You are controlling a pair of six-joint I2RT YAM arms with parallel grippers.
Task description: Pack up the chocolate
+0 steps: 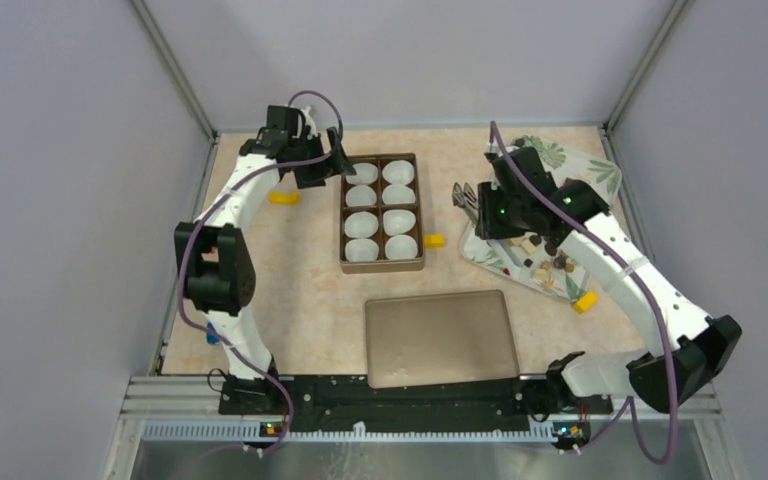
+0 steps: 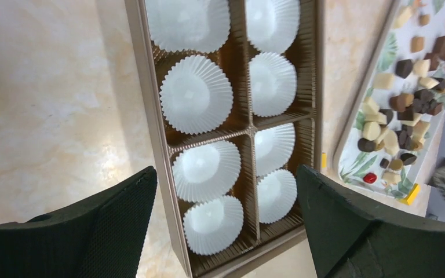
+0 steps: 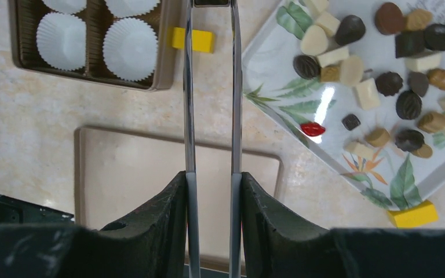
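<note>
Tongs (image 3: 188, 87) gripped near the leaf-print tray (image 3: 278, 87), paper cups (image 2: 196, 95) empty

The right gripper (image 3: 211, 185) was clamped on the metal tongs, their arms slightly apart, likely so a piece could be pinched without crushing; the chocolate (image 3: 408, 104) all lay on the tray, none yet in the brown box (image 2: 150, 110). The left gripper (image 2: 226, 174) hung by the box's far left corner, jaws wide apart and empty, probably to steady it
</note>
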